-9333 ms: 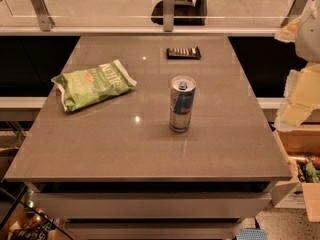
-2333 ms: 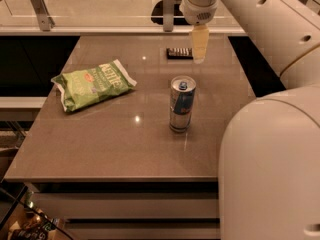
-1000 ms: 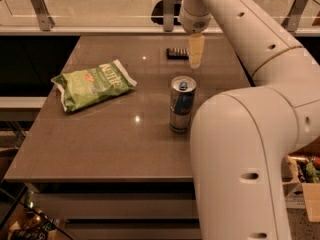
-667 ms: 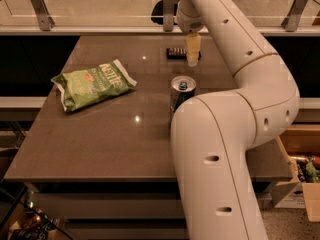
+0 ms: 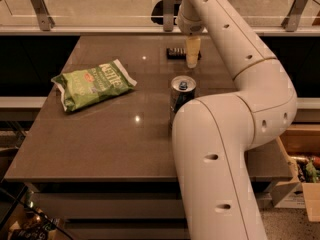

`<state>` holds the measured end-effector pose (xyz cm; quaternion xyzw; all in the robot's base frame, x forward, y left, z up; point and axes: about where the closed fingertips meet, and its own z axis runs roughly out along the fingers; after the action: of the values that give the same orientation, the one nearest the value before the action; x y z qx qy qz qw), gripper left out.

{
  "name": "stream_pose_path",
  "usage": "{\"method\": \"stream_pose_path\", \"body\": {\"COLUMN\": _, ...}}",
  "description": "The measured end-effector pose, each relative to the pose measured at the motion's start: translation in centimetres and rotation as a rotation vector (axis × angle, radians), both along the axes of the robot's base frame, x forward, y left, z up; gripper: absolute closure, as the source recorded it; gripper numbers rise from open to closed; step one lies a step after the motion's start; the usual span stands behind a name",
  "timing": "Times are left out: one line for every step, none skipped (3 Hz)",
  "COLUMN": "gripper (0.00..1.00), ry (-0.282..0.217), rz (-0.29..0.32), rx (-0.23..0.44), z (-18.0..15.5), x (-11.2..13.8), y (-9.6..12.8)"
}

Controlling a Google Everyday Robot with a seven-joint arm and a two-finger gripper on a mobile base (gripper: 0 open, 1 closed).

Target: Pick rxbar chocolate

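The rxbar chocolate (image 5: 175, 53) lies flat near the far edge of the table (image 5: 100, 144), a little right of the middle, with its long axis parallel to that edge and its right end hidden behind the gripper (image 5: 192, 63). The arm (image 5: 235, 49) rises from the near right, bends at an elbow beyond the right edge and reaches back to the far edge. There the gripper hangs straight down at the bar's right end, and whether it is wide or narrow cannot be told.

**One high view**

A single camera looks down from above the desk's (image 5: 100, 134) near edge toward the far glass rail (image 5: 100, 9). The arm (image 5: 220, 149) looms close at right; the hand (image 5: 192, 59) hangs over the desk's far side.
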<state>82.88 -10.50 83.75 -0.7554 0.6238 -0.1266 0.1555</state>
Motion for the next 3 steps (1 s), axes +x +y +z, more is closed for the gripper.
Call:
{"method": "stream_pose_path", "body": {"gripper": 0.00, "ry": -0.016, "rz": 0.008, "rx": -0.004, "z": 0.08, "x": 0.62, "y": 0.21}}
{"method": "stream_pose_path", "body": {"gripper": 0.00, "ry": -0.026, "rz": 0.021, "rx": -0.018, "z": 0.31, "x": 1.02, "y": 0.53}}
{"method": "stream_pose_path", "body": {"gripper": 0.00, "ry": -0.025, "rz": 0.032, "rx": -0.029, "z": 0.23, "x": 1.21, "y": 0.82}}
